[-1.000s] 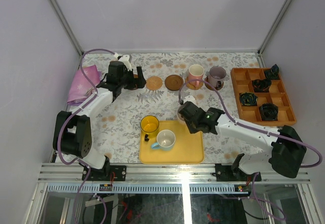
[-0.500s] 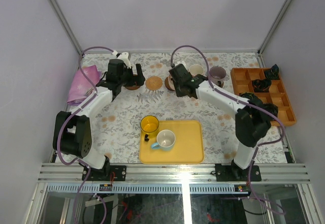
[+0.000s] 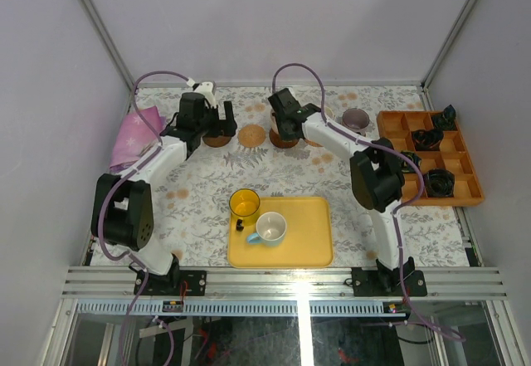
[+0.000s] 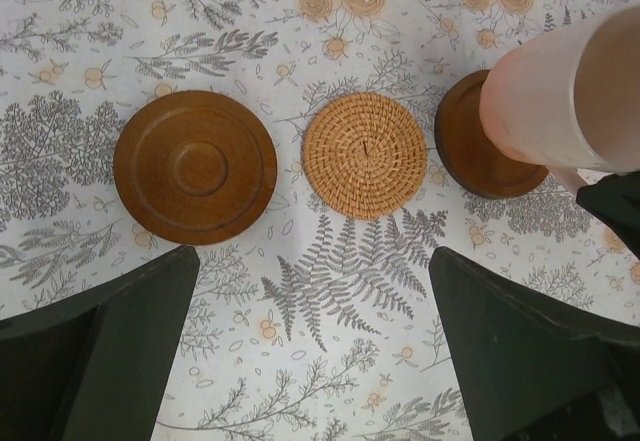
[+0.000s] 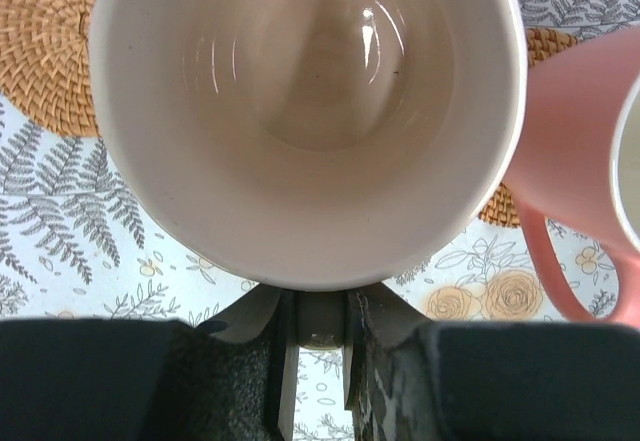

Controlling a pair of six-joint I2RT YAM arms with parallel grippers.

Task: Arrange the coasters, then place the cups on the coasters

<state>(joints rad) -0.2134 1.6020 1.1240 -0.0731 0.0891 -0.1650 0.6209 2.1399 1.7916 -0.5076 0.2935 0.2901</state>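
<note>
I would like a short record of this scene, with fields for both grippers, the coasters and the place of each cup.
left gripper: open, empty, above left dark brown coaster
right gripper: shut on pink cup
held cup: over right dark brown coaster; contact unclear
between them: tan woven coaster
second pink cup: on second woven coaster
purple-grey cup: right end of row
yellow tray: light blue cup on it; yellow cup at its far left corner
</note>
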